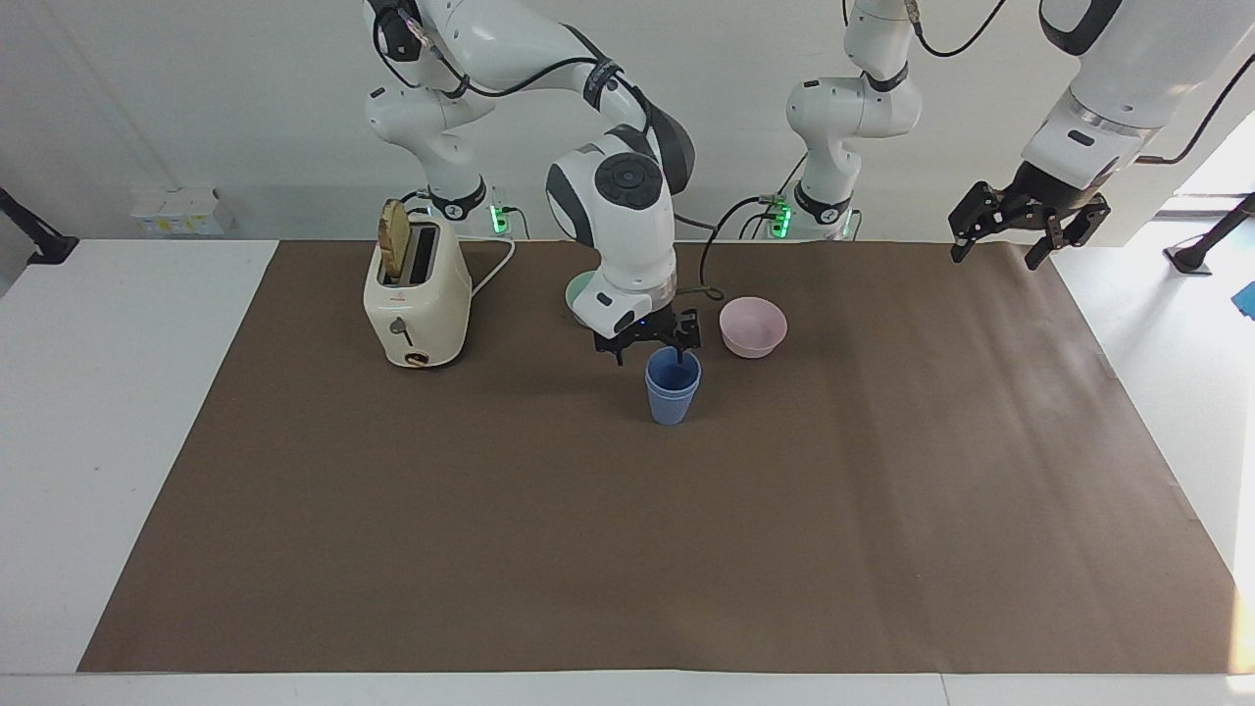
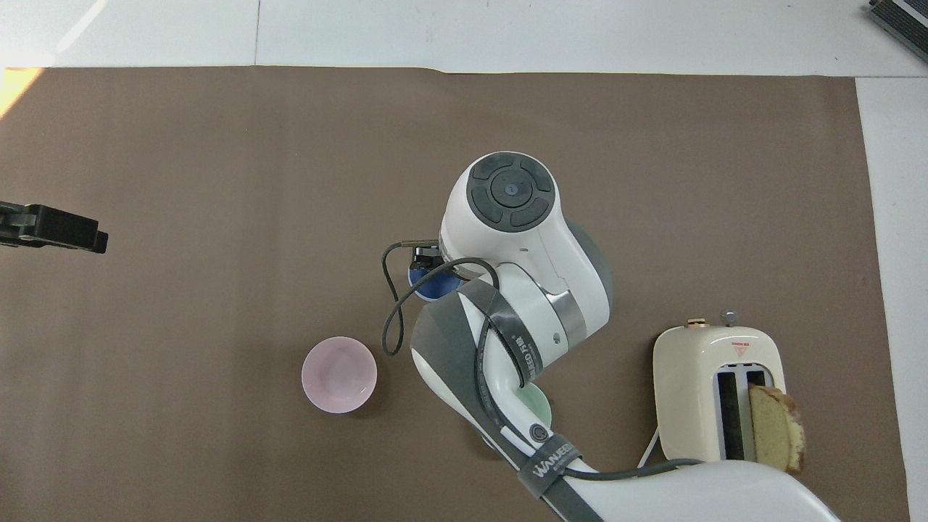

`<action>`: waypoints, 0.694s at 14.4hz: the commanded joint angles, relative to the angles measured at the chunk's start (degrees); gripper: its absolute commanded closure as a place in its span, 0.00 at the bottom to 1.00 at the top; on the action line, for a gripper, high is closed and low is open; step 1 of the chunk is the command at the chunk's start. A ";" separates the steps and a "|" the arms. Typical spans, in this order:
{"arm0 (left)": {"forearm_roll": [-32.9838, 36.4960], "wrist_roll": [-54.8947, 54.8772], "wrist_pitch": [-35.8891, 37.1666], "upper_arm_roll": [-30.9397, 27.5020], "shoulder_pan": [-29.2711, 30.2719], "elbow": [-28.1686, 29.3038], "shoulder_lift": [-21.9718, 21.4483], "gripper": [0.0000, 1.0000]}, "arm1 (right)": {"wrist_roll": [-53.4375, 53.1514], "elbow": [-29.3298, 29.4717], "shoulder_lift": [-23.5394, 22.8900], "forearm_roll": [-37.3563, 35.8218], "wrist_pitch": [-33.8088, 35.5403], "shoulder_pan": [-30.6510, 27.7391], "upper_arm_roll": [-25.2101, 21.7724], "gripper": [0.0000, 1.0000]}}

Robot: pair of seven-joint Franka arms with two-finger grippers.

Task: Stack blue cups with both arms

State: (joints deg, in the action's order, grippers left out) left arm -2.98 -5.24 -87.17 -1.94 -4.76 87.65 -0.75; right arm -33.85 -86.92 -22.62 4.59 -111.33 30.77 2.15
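Note:
The two blue cups stand nested as one stack on the brown mat, in the middle of the table; only one rim shows. My right gripper is open just above the stack's rim, its fingers spread, and holds nothing. In the overhead view the right arm covers most of the stack and part of the gripper. My left gripper is open and empty, raised over the mat's edge at the left arm's end, where the arm waits; it also shows in the overhead view.
A pink bowl sits beside the stack, a little nearer to the robots. A green bowl lies partly hidden under the right arm. A cream toaster with a bread slice stands toward the right arm's end.

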 commanded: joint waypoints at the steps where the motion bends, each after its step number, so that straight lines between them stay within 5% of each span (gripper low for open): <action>1: 0.78 -0.39 0.07 0.53 0.71 1.21 -1.28 0.00 | -0.51 1.04 2.57 -4.57 4.35 -0.88 -0.05 0.00; 10: 0.78 -0.39 0.07 0.53 0.71 1.30 -1.28 0.00 | 4.92 2.28 15.40 -4.68 14.73 -14.49 -0.13 0.00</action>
State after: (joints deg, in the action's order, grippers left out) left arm -2.98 -5.24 -87.17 -1.93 -4.76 87.65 -0.75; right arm -31.56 -83.81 -9.52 -0.05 -98.04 19.28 1.36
